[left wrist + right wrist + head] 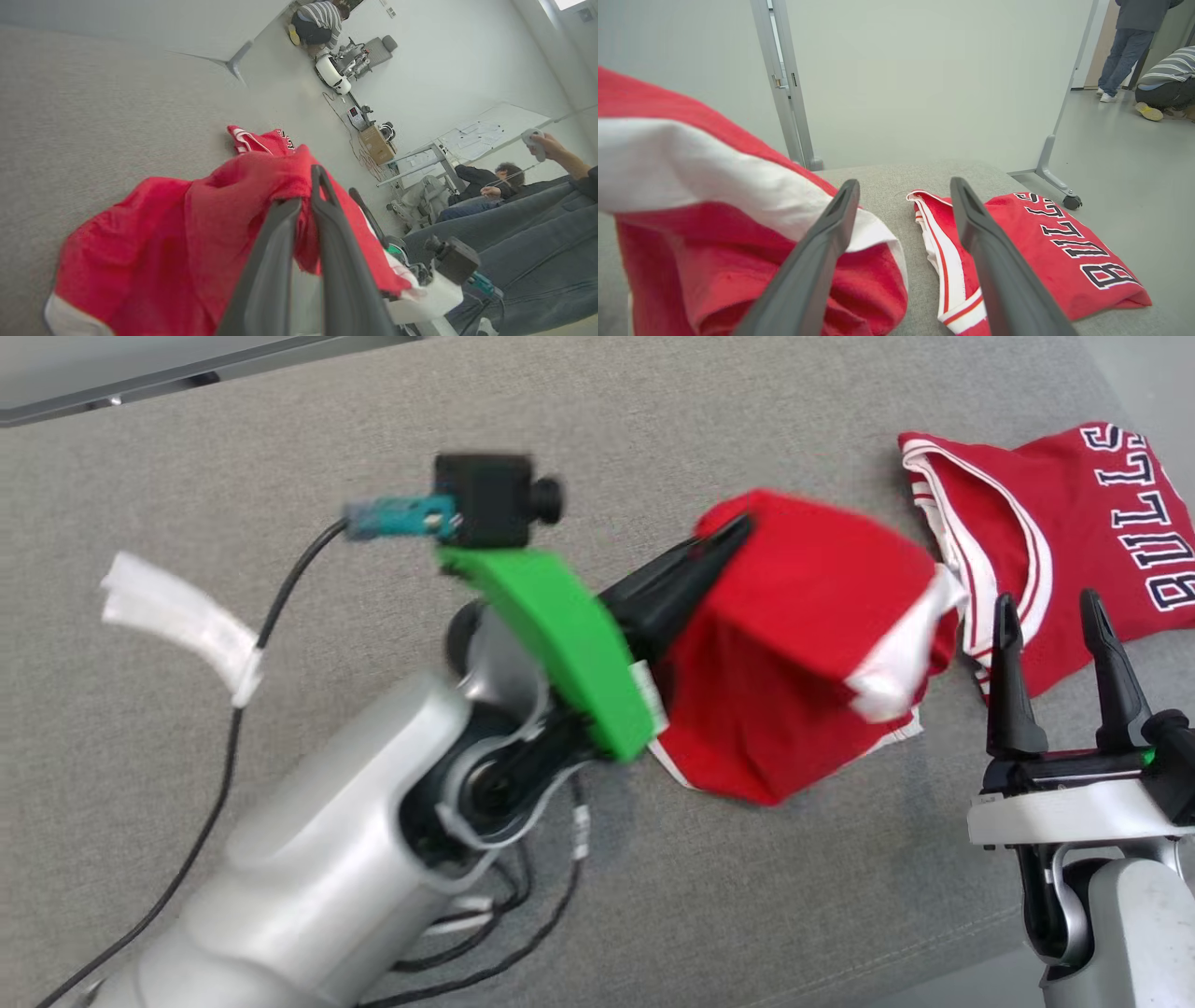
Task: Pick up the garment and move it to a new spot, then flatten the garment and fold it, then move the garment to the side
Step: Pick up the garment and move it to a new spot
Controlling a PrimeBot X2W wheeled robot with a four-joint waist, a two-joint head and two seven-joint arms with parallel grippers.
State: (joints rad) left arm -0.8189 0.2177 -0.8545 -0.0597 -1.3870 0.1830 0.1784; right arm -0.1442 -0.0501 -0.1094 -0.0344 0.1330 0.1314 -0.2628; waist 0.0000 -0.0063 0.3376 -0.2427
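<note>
While the left gripper (733, 534) sits at centre frame in the head view, I note its two dark fingers pressed together on a fold of the garment (794, 644). The red cloth hangs bunched from them, a white panel trailing off its right side. This part of the picture is blurred, so I cannot tell whether the lower hem touches the grey fabric surface (747, 411). Left wrist view confirms the pinch: the left gripper (306, 191) has red fabric caught between the fingers, and the garment (163, 233) spreads to the lower left of the frame. The right gripper (1048, 611) stands at the lower right of the head view, jaws wide apart, nothing between them. A folded red jersey (1074, 495) with BULLS lettering lies flat in the upper right. In the right wrist view, the right gripper (904, 184) frames bare grey surface, with the garment (714, 261) at left and the jersey (1041, 252) at right, the two pieces near each other.
</note>
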